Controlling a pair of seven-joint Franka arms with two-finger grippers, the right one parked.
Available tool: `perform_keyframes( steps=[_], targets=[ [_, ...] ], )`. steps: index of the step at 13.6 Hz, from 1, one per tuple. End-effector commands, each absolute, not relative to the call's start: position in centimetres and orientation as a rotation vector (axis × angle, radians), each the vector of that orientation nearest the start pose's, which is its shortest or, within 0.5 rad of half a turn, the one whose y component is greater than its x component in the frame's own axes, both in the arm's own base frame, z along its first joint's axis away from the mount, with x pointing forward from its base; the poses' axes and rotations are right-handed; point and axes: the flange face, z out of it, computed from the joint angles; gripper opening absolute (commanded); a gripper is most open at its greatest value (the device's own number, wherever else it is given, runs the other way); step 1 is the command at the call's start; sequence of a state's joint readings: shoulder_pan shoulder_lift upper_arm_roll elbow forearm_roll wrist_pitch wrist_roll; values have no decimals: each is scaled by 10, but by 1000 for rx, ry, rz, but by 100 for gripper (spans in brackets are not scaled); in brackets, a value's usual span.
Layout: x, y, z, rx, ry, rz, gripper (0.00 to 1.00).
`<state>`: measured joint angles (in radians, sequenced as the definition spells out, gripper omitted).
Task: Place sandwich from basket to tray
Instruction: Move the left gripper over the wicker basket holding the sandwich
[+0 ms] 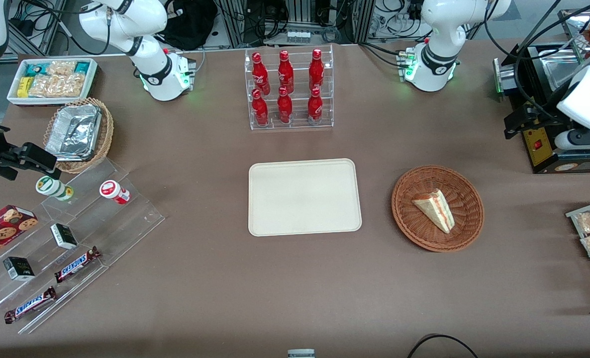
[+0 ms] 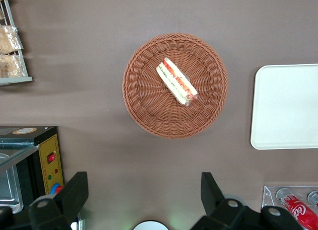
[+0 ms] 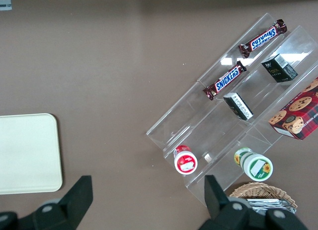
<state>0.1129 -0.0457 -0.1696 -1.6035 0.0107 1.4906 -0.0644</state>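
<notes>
So the sandwich (image 1: 436,210) was lying in the basket (image 1: 414,233), toward the working arm's end of the table. The tray (image 1: 305,197) sat well apart from it, mid-table, bare, with the rack of red bottles (image 1: 287,88) farther from the front camera. The gripper (image 2: 144,197) was hanging high over the table near the basket, fingers (image 2: 74,192) spread wide and gripping nothing, close to the black machine (image 1: 543,134) at the table's edge
</notes>
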Motion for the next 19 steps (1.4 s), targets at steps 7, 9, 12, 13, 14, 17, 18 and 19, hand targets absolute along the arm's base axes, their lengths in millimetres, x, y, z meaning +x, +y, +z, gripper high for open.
perform_keyframes(
  steps=[7, 9, 12, 13, 14, 17, 18, 19],
  targets=[
    [549, -34, 564, -3105, -106, 264, 100],
    [554, -46, 534, -3097, -180, 250, 100],
    [554, -59, 491, -3080, -347, 203, 100],
    [554, -60, 480, -3074, -393, 188, 100],
    [554, -62, 475, -3068, -450, 174, 100],
    [554, -69, 455, -3037, -639, 141, 100],
    [553, -71, 446, -3025, -707, 122, 100],
    [551, -79, 432, -3018, -751, 108, 100]
  ],
)
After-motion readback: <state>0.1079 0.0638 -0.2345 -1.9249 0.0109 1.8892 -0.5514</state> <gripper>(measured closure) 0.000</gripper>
